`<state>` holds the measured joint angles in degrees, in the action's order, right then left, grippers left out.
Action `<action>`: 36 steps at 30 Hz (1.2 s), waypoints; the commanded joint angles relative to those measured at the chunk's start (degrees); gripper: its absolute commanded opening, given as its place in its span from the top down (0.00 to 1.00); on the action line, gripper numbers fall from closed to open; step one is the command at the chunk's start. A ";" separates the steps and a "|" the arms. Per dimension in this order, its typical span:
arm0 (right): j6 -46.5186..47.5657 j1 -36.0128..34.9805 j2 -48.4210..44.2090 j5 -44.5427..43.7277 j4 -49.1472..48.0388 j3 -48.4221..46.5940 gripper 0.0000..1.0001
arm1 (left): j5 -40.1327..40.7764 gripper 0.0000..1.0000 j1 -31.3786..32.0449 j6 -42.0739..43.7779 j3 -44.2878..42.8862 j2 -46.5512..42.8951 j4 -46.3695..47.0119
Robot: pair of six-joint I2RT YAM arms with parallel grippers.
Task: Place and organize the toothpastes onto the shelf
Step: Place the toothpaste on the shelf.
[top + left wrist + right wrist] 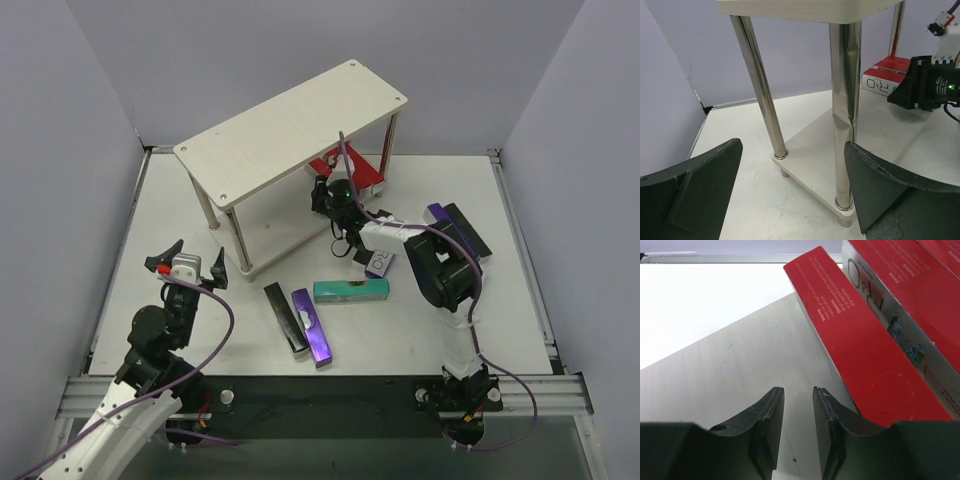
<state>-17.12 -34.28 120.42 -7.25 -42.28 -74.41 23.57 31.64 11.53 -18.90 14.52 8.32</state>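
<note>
The shelf point(290, 125) stands at the back of the table, and its lower board shows in the wrist views point(810, 155) point(730, 370). Red toothpaste cartons point(350, 168) point(887, 75) point(855, 340) lie on the right end of the lower board. My right gripper point(320, 192) point(797, 395) is under the top board, just left of the red cartons, with its jaws a narrow gap apart and empty. My left gripper point(188, 262) point(792, 145) is wide open and empty, facing the shelf's near-left legs. On the table lie a black carton point(283, 317), a purple carton point(311, 327) and a teal carton point(350, 291).
A purple carton with a white end point(380, 262) lies beside my right arm. Purple and black cartons point(455, 228) lie at the right, behind that arm. The shelf's metal legs point(845, 100) stand close in front of my left gripper. Grey walls surround the table.
</note>
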 commanded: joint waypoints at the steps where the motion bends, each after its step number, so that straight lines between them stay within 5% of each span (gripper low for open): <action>1: -1.06 -0.26 1.39 -6.09 4.83 -4.68 0.67 | -1.25 0.06 -0.70 -1.16 -2.64 -0.11 0.12; 14: -6.25 2.55 0.17 -11.74 -2.18 0.32 0.61 | -2.13 0.06 -1.58 -1.16 -2.55 1.12 0.12; 23: -9.94 3.08 -0.62 -2.43 -21.78 7.61 0.54 | -2.65 0.06 -1.93 -1.16 -2.64 1.38 0.21; 33: -11.88 3.34 -9.14 4.34 -23.99 13.58 0.45 | -3.18 0.06 -2.11 -1.25 -2.46 1.38 0.30; 36: -10.92 3.61 -14.94 5.57 -22.23 18.15 0.34 | -3.36 0.06 -2.28 -1.25 -2.37 1.47 0.47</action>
<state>-28.03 -31.46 115.42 -3.90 -60.05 -59.42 21.12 29.87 10.90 -18.92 15.70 7.49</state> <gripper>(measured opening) 0.619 0.944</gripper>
